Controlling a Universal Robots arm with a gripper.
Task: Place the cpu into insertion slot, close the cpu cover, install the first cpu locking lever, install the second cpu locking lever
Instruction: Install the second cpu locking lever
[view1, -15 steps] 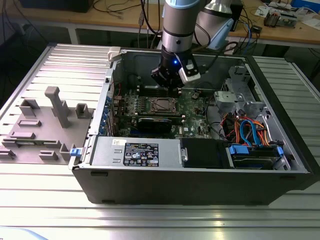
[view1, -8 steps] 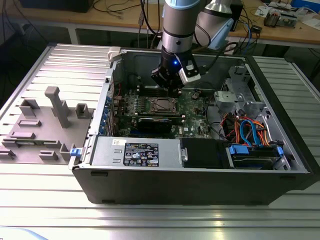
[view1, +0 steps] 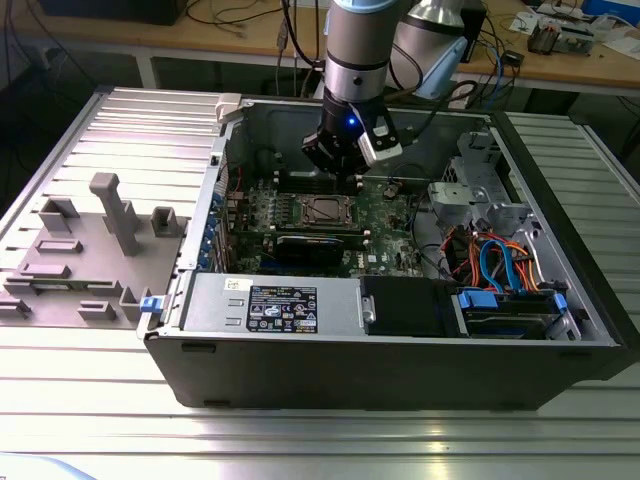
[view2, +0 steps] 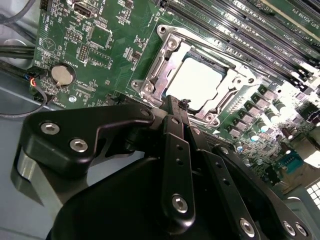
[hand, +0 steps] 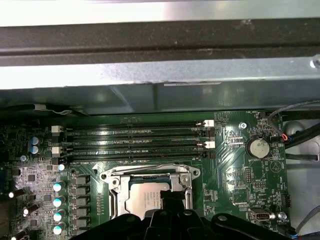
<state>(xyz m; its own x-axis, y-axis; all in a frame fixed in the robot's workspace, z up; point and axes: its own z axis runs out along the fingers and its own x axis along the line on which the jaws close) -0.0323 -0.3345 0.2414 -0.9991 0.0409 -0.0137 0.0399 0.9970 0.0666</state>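
Note:
The cpu (view2: 200, 82) lies in the insertion slot (view2: 150, 87) on the green motherboard, its silver top showing bright. The cpu cover (view2: 227, 82) lies flat around it as a silver frame. In the first wrist view the cpu (hand: 142, 200) and the cpu cover (hand: 116, 197) sit just past the black fingers. My gripper (view2: 175, 102) is shut, its narrow fingertips pressed together at the socket's edge with nothing visible between them. In the exterior view the gripper (view1: 338, 178) hangs just above the socket (view1: 328, 210) inside the open computer case. I cannot tell how the locking levers stand.
Long black memory slots (hand: 135, 142) run beside the socket, and a coin battery (hand: 258, 146) sits on the board. A black graphics card (view1: 315, 245), a drive cage with coloured cables (view1: 500, 265) and the case walls (view1: 350, 335) surround the board. Grey fixtures (view1: 110, 215) stand at the exterior view's left.

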